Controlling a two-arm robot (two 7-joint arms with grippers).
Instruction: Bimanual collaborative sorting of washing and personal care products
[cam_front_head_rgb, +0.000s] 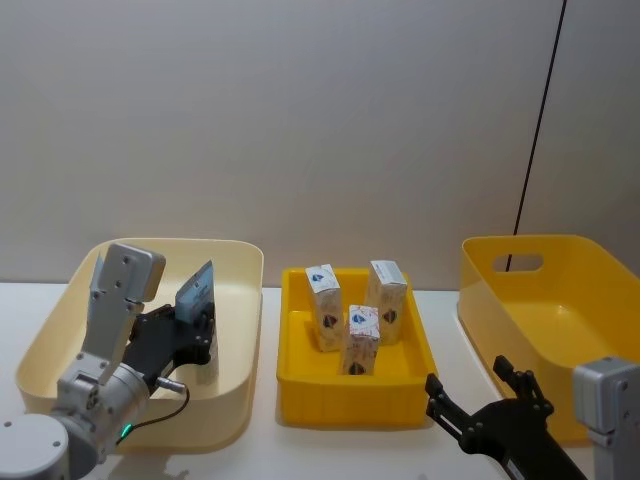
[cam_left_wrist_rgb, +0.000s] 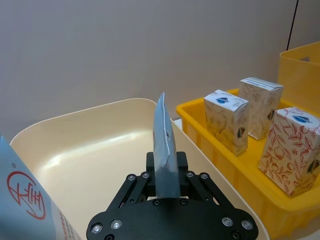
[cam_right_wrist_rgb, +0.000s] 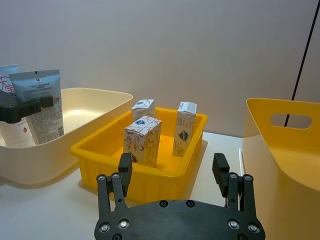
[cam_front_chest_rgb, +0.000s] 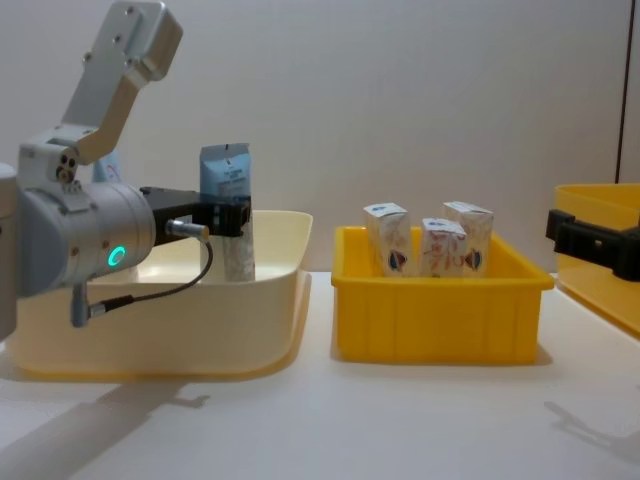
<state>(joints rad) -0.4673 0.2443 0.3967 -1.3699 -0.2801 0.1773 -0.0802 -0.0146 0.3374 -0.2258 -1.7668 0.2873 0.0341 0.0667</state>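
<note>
A pale-blue squeeze tube (cam_front_head_rgb: 196, 290) stands upright inside the cream bin (cam_front_head_rgb: 245, 300), and my left gripper (cam_front_head_rgb: 205, 333) is shut on its middle. The left wrist view shows the tube (cam_left_wrist_rgb: 162, 137) edge-on between the fingers. A second tube with red print (cam_left_wrist_rgb: 22, 197) stands close beside it in the same bin. Three small white cartons (cam_front_head_rgb: 324, 292) (cam_front_head_rgb: 386, 295) (cam_front_head_rgb: 362, 338) stand upright in the yellow tray (cam_front_head_rgb: 350, 408). My right gripper (cam_front_head_rgb: 478, 390) hovers open and empty in front of the tray's right corner.
A large yellow bin (cam_front_head_rgb: 560, 300) with a handle slot stands at the far right, close to my right gripper. The cream bin and the yellow tray sit side by side with a narrow gap. A plain wall rises behind the table.
</note>
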